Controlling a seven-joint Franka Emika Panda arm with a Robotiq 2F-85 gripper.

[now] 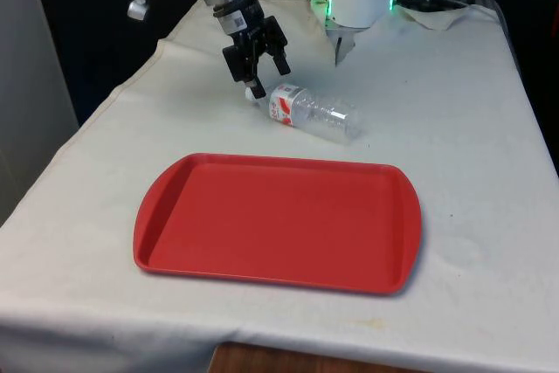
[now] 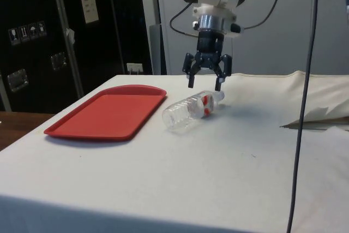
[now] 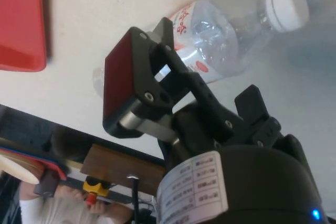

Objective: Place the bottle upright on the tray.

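Directly below the spread, empty jaws lay the clear bottle (image 2: 192,109), on its side on the white cloth (image 2: 245,156), its white cap (image 1: 254,92) just under the gripper (image 1: 259,74) and its body running away toward the front view's right. So the long axis stretched from the fingers (image 2: 218,77) outward, neck end nearest, base farthest. Beyond the bottle's base, well apart from the jaws, sat the red tray (image 1: 166,216), bare. Any grasp, I judged, would need to straddle the neck across that axis.

clear bottle (image 1: 314,112) | white cap, lying flat | just beyond empty red tray (image 1: 278,220)
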